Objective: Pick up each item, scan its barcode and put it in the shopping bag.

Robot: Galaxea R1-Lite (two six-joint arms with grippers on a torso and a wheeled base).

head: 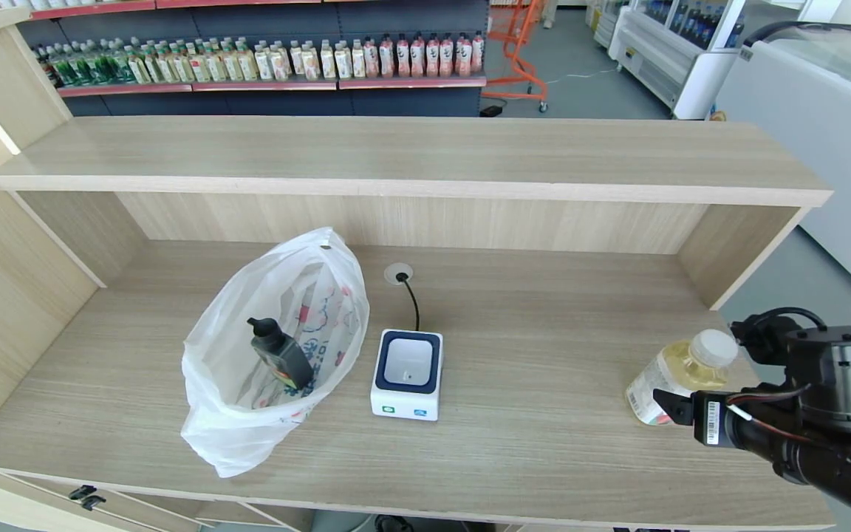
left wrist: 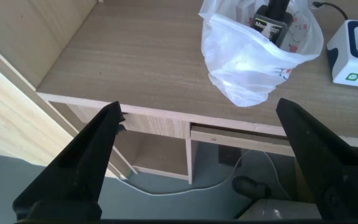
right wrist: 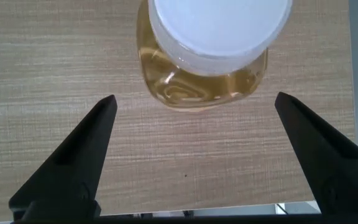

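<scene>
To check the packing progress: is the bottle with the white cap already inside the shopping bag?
No, the white-capped bottle stands on the counter at the robot's right, well apart from the shopping bag.

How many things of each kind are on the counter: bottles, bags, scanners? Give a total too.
Bottles: 2 (dark bottle, yellow bottle)
Bags: 1 (bag)
Scanners: 1 (scanner)
Total: 4

On the counter (head: 544, 347), the bag (head: 237, 421) lay at the left with a bottle (head: 283, 356) in it, seemingly tilted. The scanner (head: 408, 373) sat just right of the bag, its cable (head: 413, 301) running back to a hole (head: 398, 274) behind it. An oil bottle (head: 680, 375) stood well apart at the far right, near the right edge.
</scene>
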